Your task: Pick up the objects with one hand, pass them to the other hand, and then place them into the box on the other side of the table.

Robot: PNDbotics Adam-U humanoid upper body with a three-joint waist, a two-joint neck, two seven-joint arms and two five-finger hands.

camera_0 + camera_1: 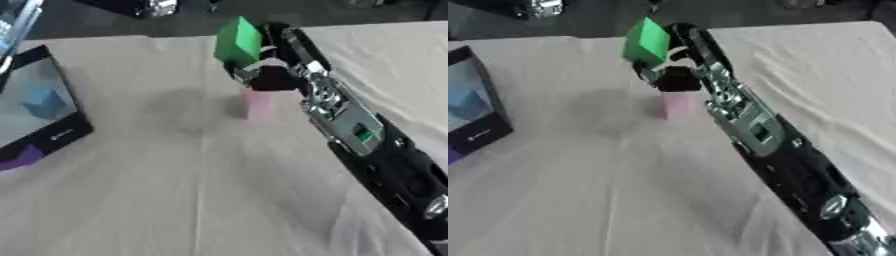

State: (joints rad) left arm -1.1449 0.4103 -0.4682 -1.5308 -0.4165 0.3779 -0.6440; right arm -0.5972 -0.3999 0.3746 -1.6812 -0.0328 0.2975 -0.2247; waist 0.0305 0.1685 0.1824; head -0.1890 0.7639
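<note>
A cloth-covered table (131, 200) is seen across most of the frame; a black-rimmed box (39, 107), with a blue block (44, 101) inside, is set at the left edge; the right hand (271, 72), upper centre, is curled round a green block (238, 40); a pink block (259, 104) stands just below it

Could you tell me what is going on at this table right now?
The right hand has reached across the table and holds a green block lifted off the cloth. A pink block stands on the table just below it. A black box on the left side holds a blue block. The left hand is partly in view at the upper left edge.
</note>
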